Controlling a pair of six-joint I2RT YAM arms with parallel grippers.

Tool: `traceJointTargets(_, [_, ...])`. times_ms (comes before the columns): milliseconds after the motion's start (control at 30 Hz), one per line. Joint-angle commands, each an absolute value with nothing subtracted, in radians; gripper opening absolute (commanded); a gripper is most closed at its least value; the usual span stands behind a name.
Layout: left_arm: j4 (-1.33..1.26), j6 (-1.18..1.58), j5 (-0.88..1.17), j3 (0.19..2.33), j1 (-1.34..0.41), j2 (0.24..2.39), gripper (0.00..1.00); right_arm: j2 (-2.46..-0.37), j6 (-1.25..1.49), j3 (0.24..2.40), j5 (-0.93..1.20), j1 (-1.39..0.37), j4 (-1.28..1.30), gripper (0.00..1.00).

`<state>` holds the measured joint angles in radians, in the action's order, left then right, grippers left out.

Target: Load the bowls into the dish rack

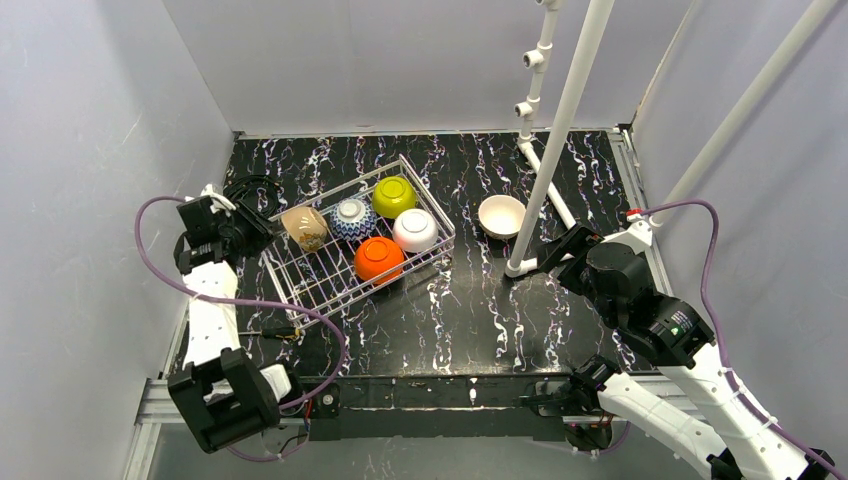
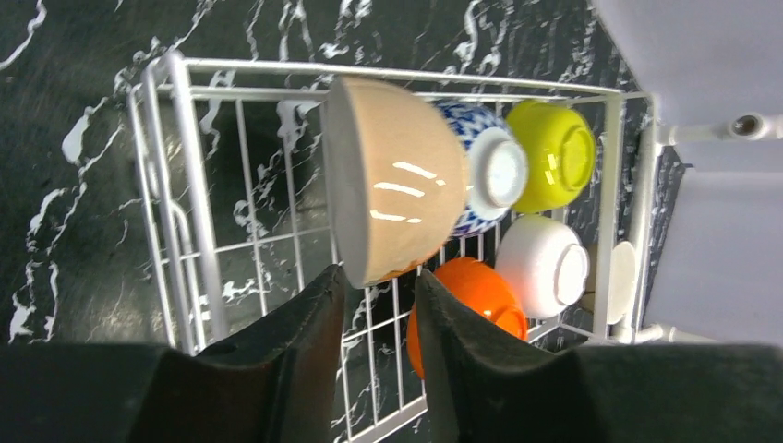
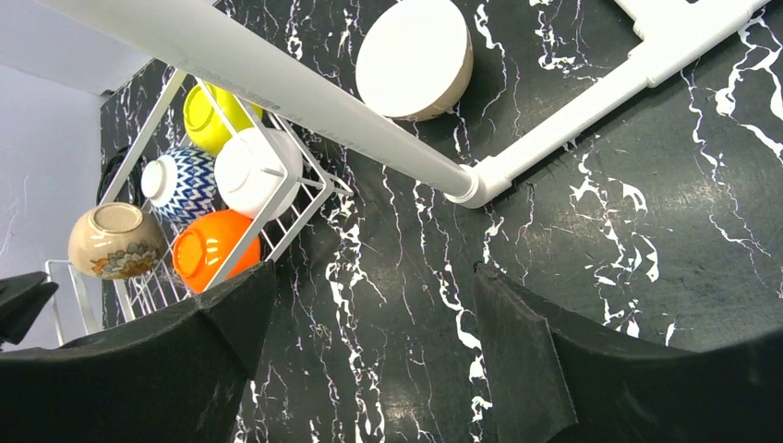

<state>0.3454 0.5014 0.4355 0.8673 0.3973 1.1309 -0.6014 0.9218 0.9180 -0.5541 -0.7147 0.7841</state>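
The dish rack (image 1: pixel 318 277) stands at the left middle of the table. In it lie five bowls: tan (image 1: pixel 305 227), blue-white (image 1: pixel 351 218), yellow-green (image 1: pixel 394 196), white (image 1: pixel 415 230) and orange (image 1: pixel 379 258). A second tan bowl (image 1: pixel 502 216) with a white inside sits upright on the table, right of the rack. My left gripper (image 1: pixel 256 228) is at the rack's left end, open. In the left wrist view its fingertips (image 2: pixel 379 277) stand just short of the tan bowl (image 2: pixel 397 175). My right gripper (image 3: pixel 374 277) is wide open and empty above bare table, near the pipe foot.
A white pipe frame (image 1: pixel 560 130) rises from the table between the loose tan bowl and my right arm; its foot (image 3: pixel 471 189) lies just beyond my right fingers. Grey walls close in the table at the left, back and right. A black cable coil (image 1: pixel 250 190) lies by the rack's back left corner.
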Motion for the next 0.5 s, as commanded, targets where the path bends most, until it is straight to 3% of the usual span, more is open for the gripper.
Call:
traceJointTargets(0, [0.333,0.498,0.526,0.93,0.399,1.108,0.38,-0.598,0.931,0.913,-0.562,-0.714,0.747,0.86])
traceJointTargets(67, [0.325,0.479,0.567,0.933,0.397,1.134,0.51,-0.598,0.931,0.909,-0.56,-0.714,0.744,0.86])
traceJointTargets(167, [0.355,0.458,0.55,0.939,0.389,1.163,0.61,-0.597,0.933,0.904,-0.561,-0.714,0.744,0.86])
traceJointTargets(300, [0.364,0.453,0.477,0.927,0.367,1.163,0.65,-0.594,0.934,0.899,-0.562,-0.713,0.744,0.86])
traceJointTargets(467, [0.349,0.455,0.467,0.942,0.317,1.222,0.62,-0.599,0.935,0.894,-0.558,-0.713,0.739,0.86])
